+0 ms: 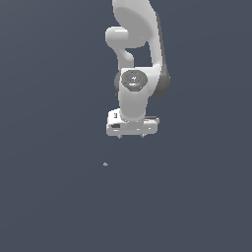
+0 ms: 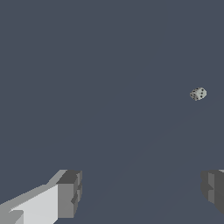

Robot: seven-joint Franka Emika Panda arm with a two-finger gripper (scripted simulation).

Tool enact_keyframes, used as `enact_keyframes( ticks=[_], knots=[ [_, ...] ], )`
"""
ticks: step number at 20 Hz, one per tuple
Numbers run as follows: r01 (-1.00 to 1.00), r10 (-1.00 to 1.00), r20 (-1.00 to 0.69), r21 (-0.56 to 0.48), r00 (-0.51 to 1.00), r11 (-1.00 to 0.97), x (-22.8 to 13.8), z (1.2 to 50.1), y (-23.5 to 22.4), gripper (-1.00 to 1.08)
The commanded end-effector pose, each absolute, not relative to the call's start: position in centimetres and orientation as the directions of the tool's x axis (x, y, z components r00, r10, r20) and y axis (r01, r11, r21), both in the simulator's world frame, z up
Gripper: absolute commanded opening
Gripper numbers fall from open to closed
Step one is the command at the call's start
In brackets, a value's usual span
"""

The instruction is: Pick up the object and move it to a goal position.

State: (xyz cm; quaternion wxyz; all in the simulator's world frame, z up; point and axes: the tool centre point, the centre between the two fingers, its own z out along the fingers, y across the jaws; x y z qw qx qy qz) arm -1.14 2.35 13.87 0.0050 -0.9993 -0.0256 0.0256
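The object (image 1: pixel 105 164) is a tiny pale grey-beige speck lying on the dark floor, below and a little to the exterior view's left of the arm. In the wrist view the object (image 2: pixel 198 93) looks like a small roundish die with dark dots. My white gripper (image 1: pixel 131 135) hangs above the floor, pointing down, apart from the object. In the wrist view the gripper (image 2: pixel 142 192) has its two grey fingertips (image 2: pixel 69 194) spread wide with nothing between them.
The white arm (image 1: pixel 138 59) rises from the gripper to the top of the exterior view. The floor (image 1: pixel 49 197) is a plain dark blue-grey surface with no other objects in sight.
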Motion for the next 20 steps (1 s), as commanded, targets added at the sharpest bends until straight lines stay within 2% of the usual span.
enact_keyframes(
  ticks=[1, 9, 20],
  knots=[
    [0.051, 0.051, -0.051, -0.011, 0.997, -0.999, -1.1, 13.9, 2.3, 1.0],
    [0.117, 0.117, -0.006, -0.005, 0.993, -0.993, 0.0, 16.3, 5.1, 1.0],
    [0.026, 0.026, -0.009, -0.01, 1.0, -1.0, 0.8, 15.4, 3.8, 1.0]
  ],
)
